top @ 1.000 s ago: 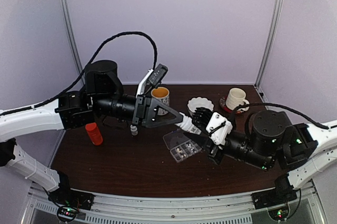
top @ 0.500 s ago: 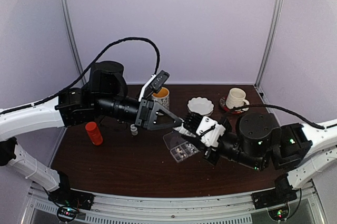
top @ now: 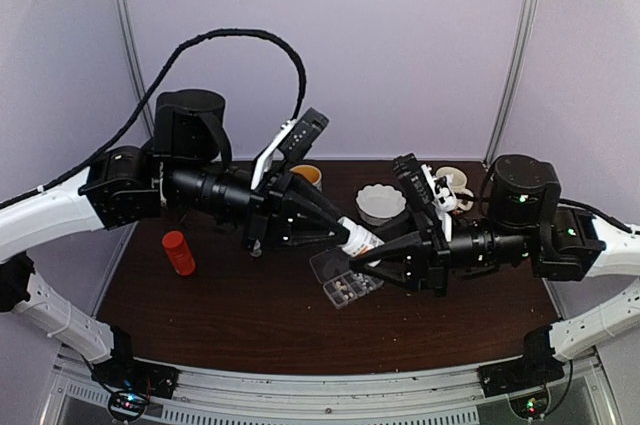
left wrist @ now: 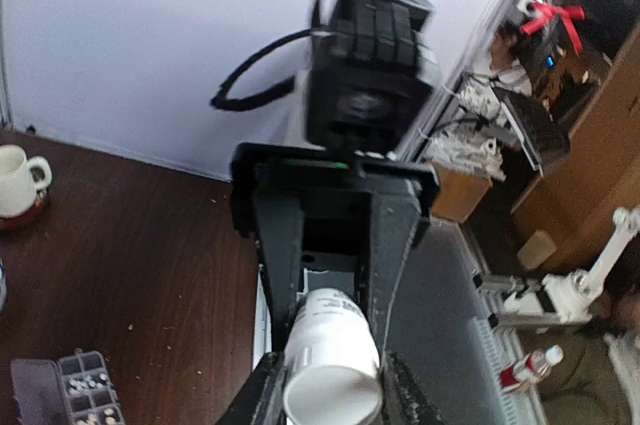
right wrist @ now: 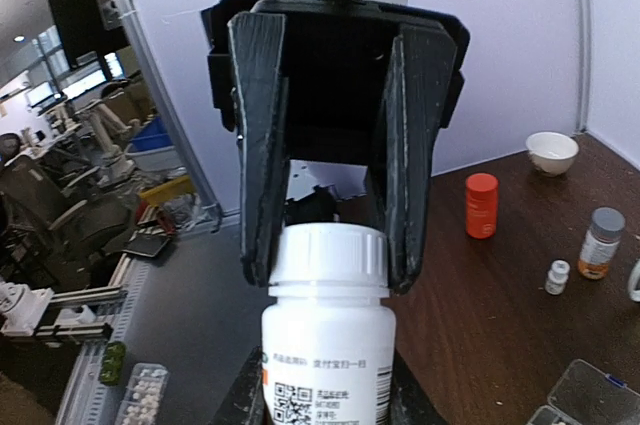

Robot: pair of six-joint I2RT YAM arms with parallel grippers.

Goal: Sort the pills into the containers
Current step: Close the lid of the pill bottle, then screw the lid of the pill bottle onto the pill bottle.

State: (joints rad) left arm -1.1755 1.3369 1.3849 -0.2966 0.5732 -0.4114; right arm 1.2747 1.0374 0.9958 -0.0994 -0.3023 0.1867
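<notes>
My left gripper (top: 345, 233) is shut on the ribbed cap of a white bottle (top: 360, 239), held in the air above the pill box. My right gripper (top: 373, 260) meets it from the other side, its jaws closed against the bottle's labelled body (right wrist: 325, 360). In the right wrist view the left gripper's fingers (right wrist: 262, 145) flank the cap (right wrist: 328, 257). The clear pill box (top: 342, 280) lies on the table below with its lids open. Pale pills (top: 346, 289) fill some compartments. The pill box also shows in the left wrist view (left wrist: 30, 395), with pills (left wrist: 85, 385).
An orange bottle (top: 179, 253) and a small vial (top: 254, 246) stand at the left. A yellow mug (top: 308, 177), a white bowl (top: 380, 201) and a white mug (top: 447, 186) stand along the back. The table (top: 220, 315) is dark wood.
My right arm has risen and swung round, and its gripper now closes on the bottle from the right. My left gripper has kept hold of the bottle and shifted slightly.
</notes>
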